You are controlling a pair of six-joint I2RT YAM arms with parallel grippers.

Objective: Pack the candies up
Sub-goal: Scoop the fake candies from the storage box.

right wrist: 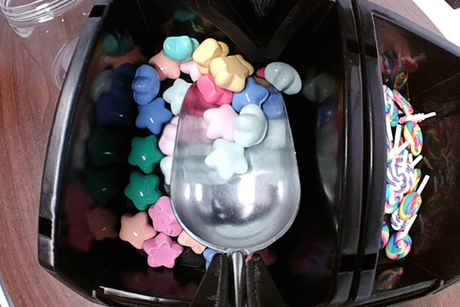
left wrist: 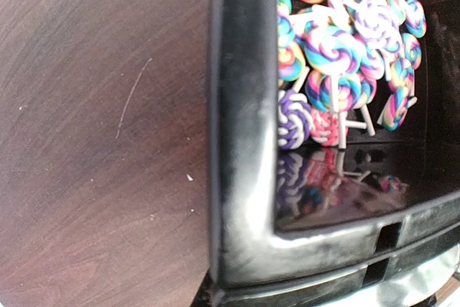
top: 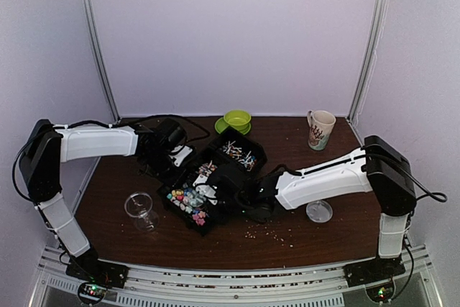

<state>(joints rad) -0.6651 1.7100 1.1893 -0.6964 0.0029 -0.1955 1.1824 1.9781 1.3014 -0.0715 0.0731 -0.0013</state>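
A dark brown wooden table [top: 108, 181] carries a black divided tray [right wrist: 68, 127] near the middle, a clear plastic cup [top: 141, 210] to its left, a green bowl [top: 236, 118] and a patterned mug [top: 320, 129] along the back, a clear lid [top: 319, 211] on the right, and pale crumbs [top: 269, 234] scattered near the front.

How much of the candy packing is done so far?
Nothing looks packed yet: the clear cup looks empty. Right now the right gripper holds a scoop loaded with candies in the black tray. Left: tip them into the cup, probably scoop more, then perhaps fit the round lid.
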